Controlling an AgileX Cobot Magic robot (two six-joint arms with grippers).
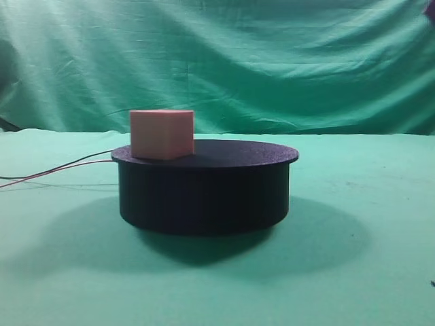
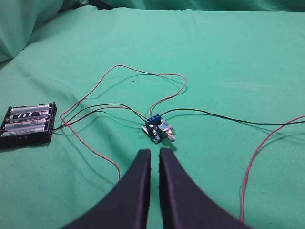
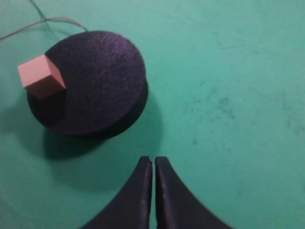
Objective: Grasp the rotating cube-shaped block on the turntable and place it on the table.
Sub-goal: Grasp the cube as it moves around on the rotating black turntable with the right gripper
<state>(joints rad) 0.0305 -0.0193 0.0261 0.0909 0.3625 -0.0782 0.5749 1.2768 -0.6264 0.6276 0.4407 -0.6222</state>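
The salmon cube-shaped block (image 1: pixel 162 134) sits on the left edge of the black turntable (image 1: pixel 207 190), which stands on the green table (image 1: pixel 367 272). From above, the right wrist view shows the block (image 3: pixel 40 76) at the disc's (image 3: pixel 95 81) left rim. My right gripper (image 3: pixel 153 160) hovers over bare cloth, below and right of the disc; its dark fingers stand almost together with nothing between them. My left gripper (image 2: pixel 155 151) is over the cloth away from the turntable, fingers a thin slit apart and holding nothing. Only a dark bit of my right gripper shows in the exterior view.
Red and black wires (image 1: pixel 61 168) trail left from the turntable. Under the left gripper lie a small blue circuit board (image 2: pixel 158 129), a black battery holder (image 2: pixel 28 125) and looping wires (image 2: pixel 143 74). A green backdrop (image 1: pixel 272 61) hangs behind.
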